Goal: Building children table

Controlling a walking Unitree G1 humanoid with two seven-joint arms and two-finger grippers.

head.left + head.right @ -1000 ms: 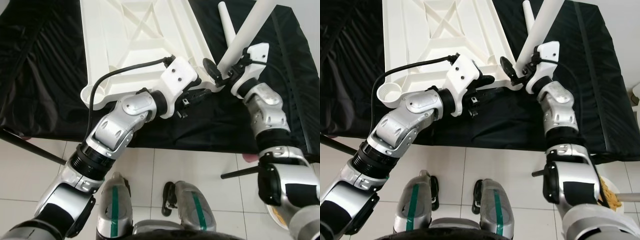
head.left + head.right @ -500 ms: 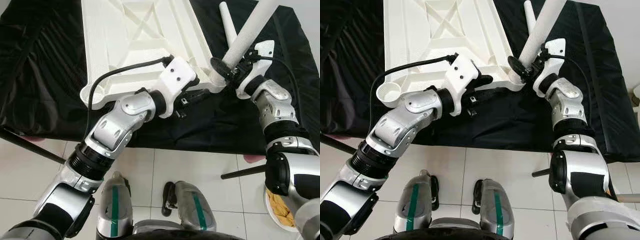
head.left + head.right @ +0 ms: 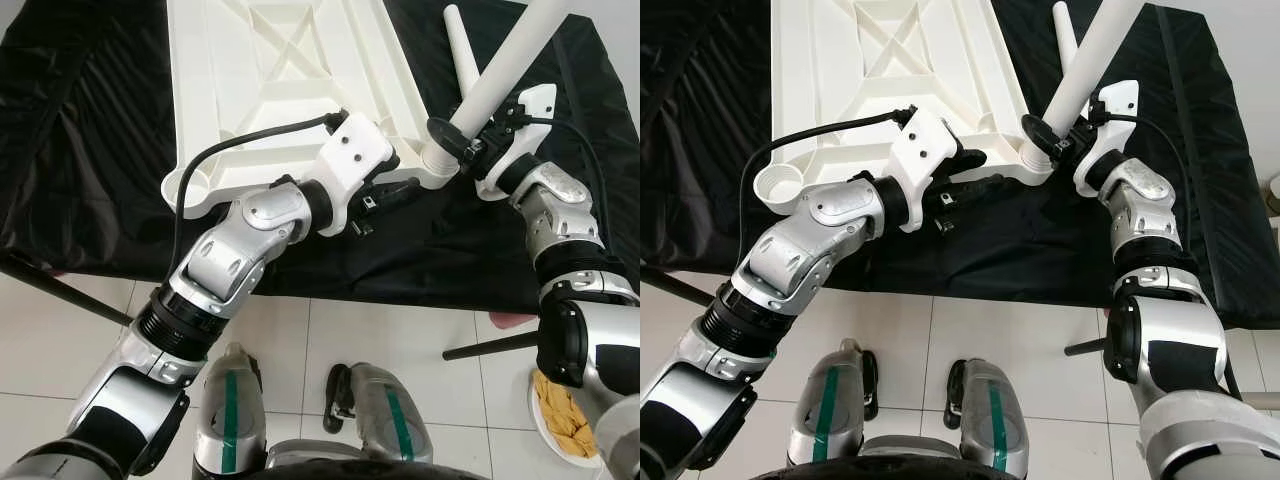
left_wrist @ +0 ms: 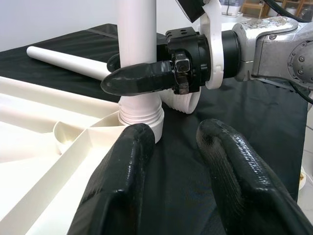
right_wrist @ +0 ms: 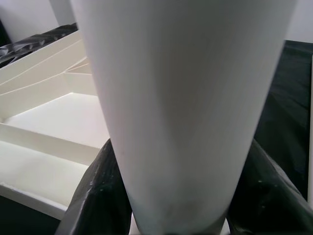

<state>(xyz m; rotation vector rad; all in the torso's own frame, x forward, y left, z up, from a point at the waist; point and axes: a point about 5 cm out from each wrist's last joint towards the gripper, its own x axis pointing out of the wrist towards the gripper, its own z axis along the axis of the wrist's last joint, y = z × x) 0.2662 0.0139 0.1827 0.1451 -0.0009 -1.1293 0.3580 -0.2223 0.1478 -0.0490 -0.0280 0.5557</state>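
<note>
right gripper [image 3: 462, 148] clamping white table leg [image 3: 500, 70] at corner socket [image 3: 436, 165], centre right; left gripper [image 3: 400, 190] fingers parted beside upturned tabletop [image 3: 280, 70].

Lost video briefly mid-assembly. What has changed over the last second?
The right tool, shut on the table leg, has turned about it at the tabletop corner socket, wrist swinging outward. The leg stays seated; the left tool stays open beside the corner; the spare leg stays put.
</note>
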